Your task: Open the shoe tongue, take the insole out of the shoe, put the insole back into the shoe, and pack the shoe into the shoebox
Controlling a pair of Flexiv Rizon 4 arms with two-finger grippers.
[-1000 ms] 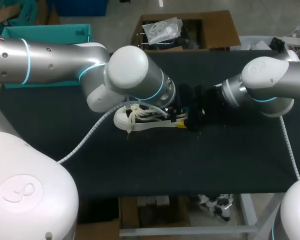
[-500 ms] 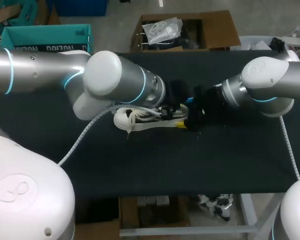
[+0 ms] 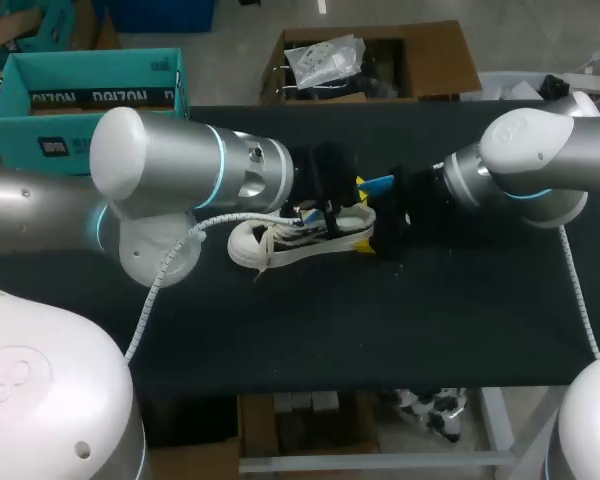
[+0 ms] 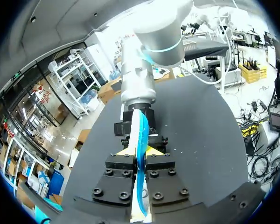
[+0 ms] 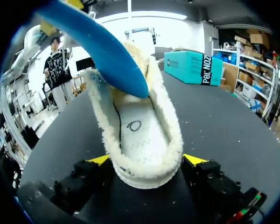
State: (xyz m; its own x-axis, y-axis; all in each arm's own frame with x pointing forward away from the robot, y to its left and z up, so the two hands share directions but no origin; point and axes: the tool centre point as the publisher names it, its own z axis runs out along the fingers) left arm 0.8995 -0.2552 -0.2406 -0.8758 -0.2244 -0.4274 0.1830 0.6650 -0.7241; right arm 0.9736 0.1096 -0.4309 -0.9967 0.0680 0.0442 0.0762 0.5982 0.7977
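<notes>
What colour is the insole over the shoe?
Bright blue. The insole shows best in the right wrist view, above the shoe.

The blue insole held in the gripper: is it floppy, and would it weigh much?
Probably springy rather than floppy: the insole juts out from the left gripper over the shoe without drooping. Likely light, since it looks thin edge-on in the left wrist view. Being so thin, it would probably bend if pushed end-on.
</notes>
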